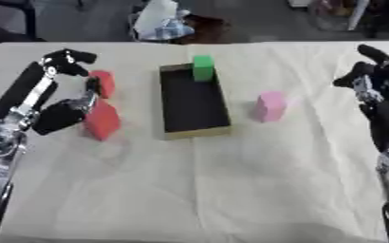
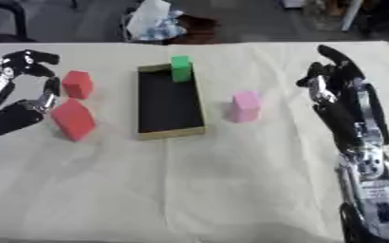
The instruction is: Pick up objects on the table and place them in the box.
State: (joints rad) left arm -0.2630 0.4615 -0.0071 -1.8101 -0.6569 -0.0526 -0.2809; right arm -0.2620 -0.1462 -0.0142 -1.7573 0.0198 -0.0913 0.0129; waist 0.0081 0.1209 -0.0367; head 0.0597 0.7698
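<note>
The left robot hand (image 1: 61, 111) hovers at nine o'clock above the counter (image 1: 231, 190), thumb toward the larger red block (image 1: 102, 121) and fingers curled above it, apparently not yet closed on it. That block lies just at its three o'clock side, tilted, long axis toward twelve. A second red block (image 2: 78, 84) stands beyond. The box (image 1: 194, 102) lies centre, long axis twelve-to-six, one green block (image 1: 203, 68) at its far end. One pink block (image 2: 246, 106) is nearer the right robot hand (image 2: 339, 90), which hangs open and empty.
</note>
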